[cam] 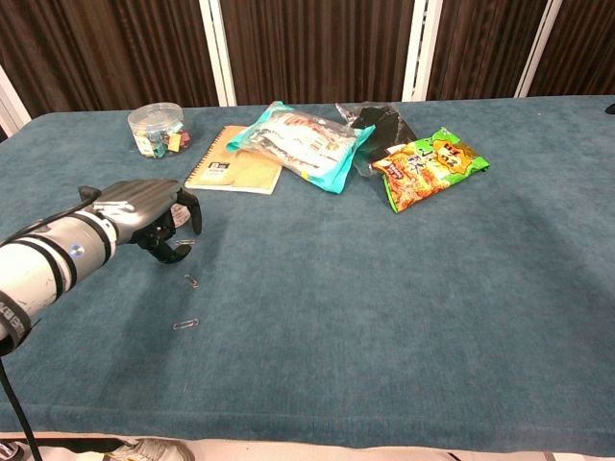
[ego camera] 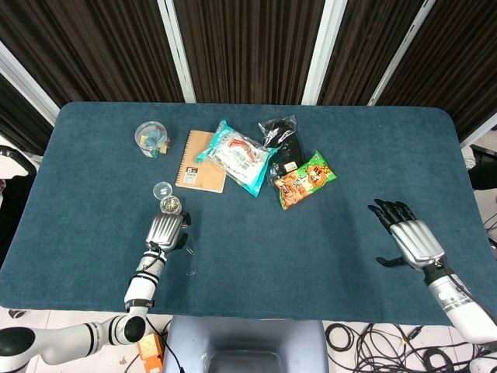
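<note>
My left hand [ego camera: 167,231] hovers low over the blue table [ego camera: 311,256], just on my side of a small clear jar of paper clips [ego camera: 170,206]. Its round lid [ego camera: 161,189] lies right behind the jar. In the chest view the left hand [cam: 154,211] has its fingers curved down with a gap to the thumb and nothing in them, and it hides the jar. Loose paper clips [cam: 192,281] lie on the cloth close to it, one further forward [ego camera: 191,272]. My right hand [ego camera: 408,237] stays at the near right, fingers spread, holding nothing.
At the back stand a clear tub of coloured clips [ego camera: 151,136], a brown notebook [ego camera: 201,161], a teal packet [ego camera: 237,155], a black packet [ego camera: 281,140] and a green snack bag [ego camera: 304,179]. Dark curtains hang behind the table.
</note>
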You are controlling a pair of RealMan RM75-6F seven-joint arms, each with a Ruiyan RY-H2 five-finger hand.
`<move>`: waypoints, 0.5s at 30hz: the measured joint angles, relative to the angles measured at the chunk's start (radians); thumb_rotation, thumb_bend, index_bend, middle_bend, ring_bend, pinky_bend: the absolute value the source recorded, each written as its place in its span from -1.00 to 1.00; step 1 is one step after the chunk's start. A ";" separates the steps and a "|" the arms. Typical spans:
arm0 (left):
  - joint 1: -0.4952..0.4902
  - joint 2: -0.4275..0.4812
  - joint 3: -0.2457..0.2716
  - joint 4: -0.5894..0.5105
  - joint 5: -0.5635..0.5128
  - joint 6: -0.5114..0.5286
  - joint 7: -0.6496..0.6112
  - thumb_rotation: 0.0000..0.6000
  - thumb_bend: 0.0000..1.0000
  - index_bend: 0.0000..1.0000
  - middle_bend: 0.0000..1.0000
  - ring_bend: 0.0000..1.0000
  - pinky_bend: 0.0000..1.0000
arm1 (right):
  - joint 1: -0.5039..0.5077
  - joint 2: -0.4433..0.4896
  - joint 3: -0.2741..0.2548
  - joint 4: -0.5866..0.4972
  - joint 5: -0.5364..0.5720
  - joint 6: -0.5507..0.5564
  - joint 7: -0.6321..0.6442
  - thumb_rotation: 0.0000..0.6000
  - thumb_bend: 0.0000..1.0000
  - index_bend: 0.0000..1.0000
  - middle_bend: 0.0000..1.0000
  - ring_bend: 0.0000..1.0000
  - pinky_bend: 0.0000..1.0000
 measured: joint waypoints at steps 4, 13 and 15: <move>-0.001 -0.017 0.000 0.042 -0.004 0.002 0.003 1.00 -0.25 -0.08 1.00 1.00 1.00 | -0.001 0.004 0.000 0.000 0.000 0.000 0.006 1.00 -0.89 -1.00 -1.00 -1.00 -1.00; -0.007 -0.033 -0.013 0.097 -0.031 -0.028 0.006 1.00 -0.25 0.01 1.00 1.00 1.00 | 0.001 0.002 0.001 0.002 0.003 -0.007 0.009 1.00 -0.89 -1.00 -1.00 -1.00 -1.00; -0.008 -0.034 -0.015 0.104 -0.033 -0.033 0.007 1.00 -0.24 0.02 1.00 1.00 1.00 | 0.002 0.002 0.001 0.001 0.004 -0.009 0.009 1.00 -0.89 -1.00 -1.00 -1.00 -1.00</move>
